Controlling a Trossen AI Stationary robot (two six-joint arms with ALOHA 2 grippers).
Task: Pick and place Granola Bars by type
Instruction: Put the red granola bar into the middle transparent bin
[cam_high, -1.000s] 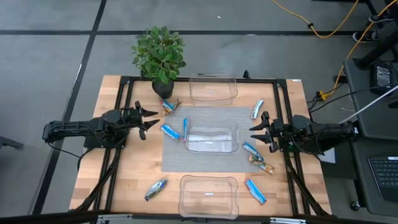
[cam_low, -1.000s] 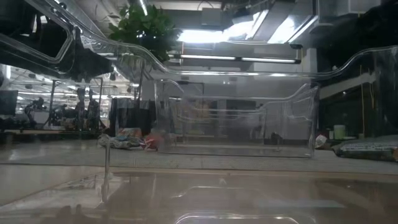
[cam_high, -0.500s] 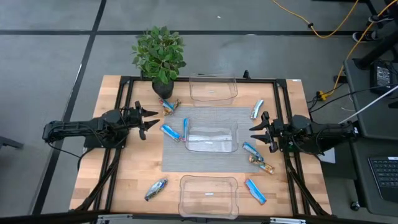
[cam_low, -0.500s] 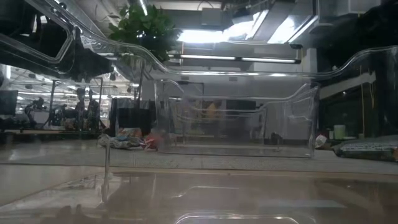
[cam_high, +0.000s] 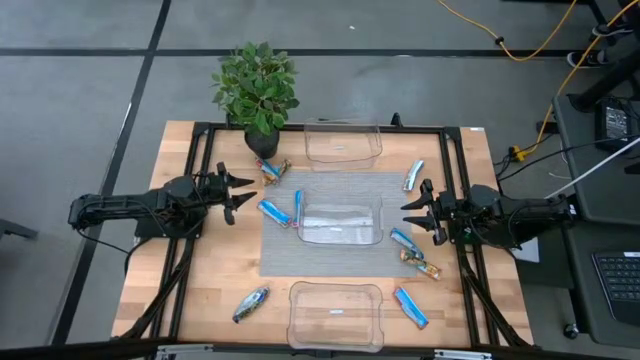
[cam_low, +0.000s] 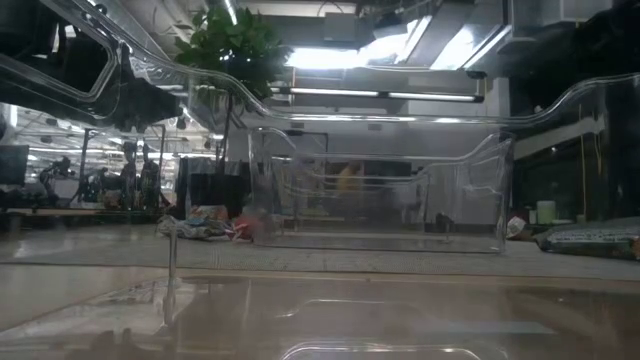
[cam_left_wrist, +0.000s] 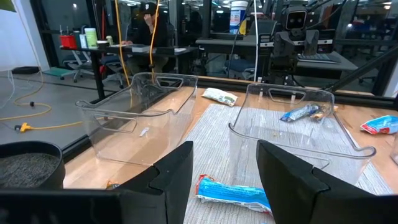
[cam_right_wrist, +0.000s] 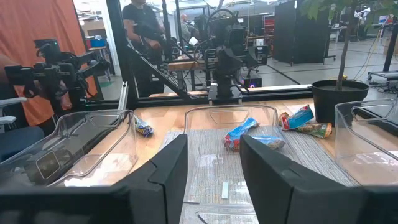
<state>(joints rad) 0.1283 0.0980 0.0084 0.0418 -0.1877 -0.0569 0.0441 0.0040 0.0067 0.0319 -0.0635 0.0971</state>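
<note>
Nothing is sorted yet: the granola bars (cam_high: 272, 211) lie scattered on the worktop around three clear bins (cam_high: 340, 224), while the left gripper (cam_high: 237, 193) and right gripper (cam_high: 415, 213) wait at opposite side edges, jaws apart and empty, facing the middle.

The left dark six-joint arm lies low and nearly level, reaching in from the table's left edge toward the middle. Its left two-finger gripper (cam_high: 237, 193) points inward, fingers spread with a clear gap between them and nothing in it. Opposite, the right dark six-joint arm stretches in from the right edge at about the same height, mirroring the first. Its right two-finger gripper (cam_high: 415, 213) also points inward, its fingers parted and holding nothing. The two grippers face each other, well apart.
</note>
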